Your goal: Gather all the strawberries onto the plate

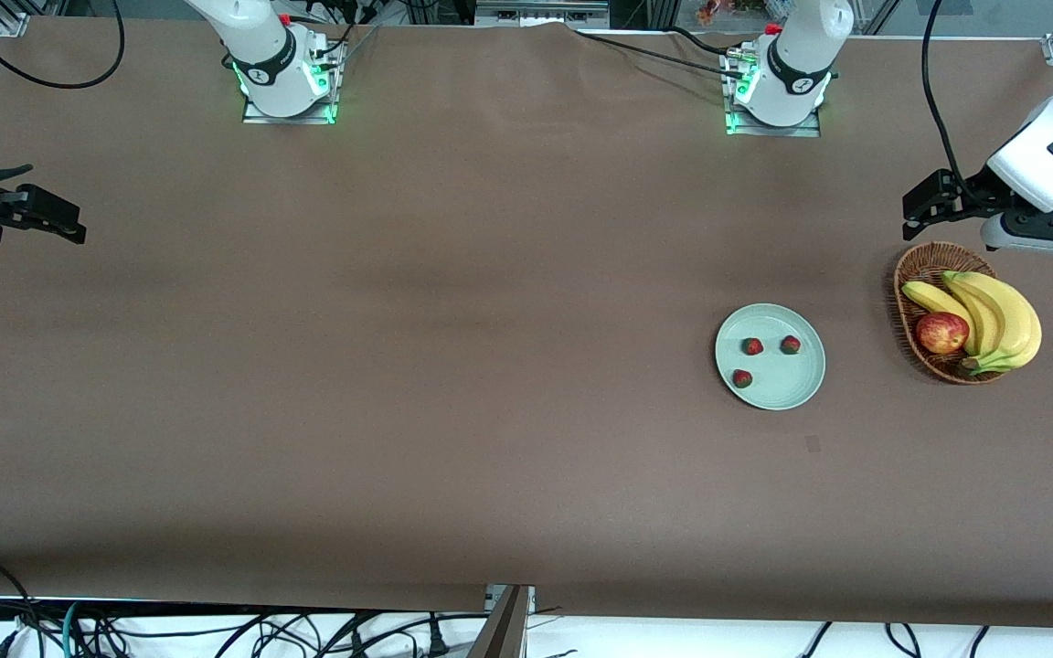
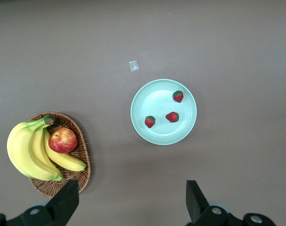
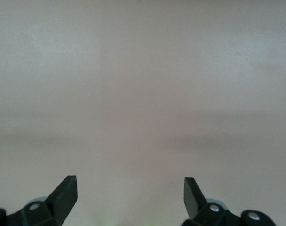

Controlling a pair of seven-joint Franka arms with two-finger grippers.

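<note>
Three strawberries lie in the pale mint-green plate, apart from one another: one, a second and a third. In the left wrist view the plate holds the same berries. My left gripper hangs open and empty over the table at the left arm's end, beside the basket. My right gripper hangs open and empty over bare table at the right arm's end.
A brown wicker basket with bananas and a red apple stands beside the plate toward the left arm's end. A small pale scrap lies on the table nearer to the front camera than the plate.
</note>
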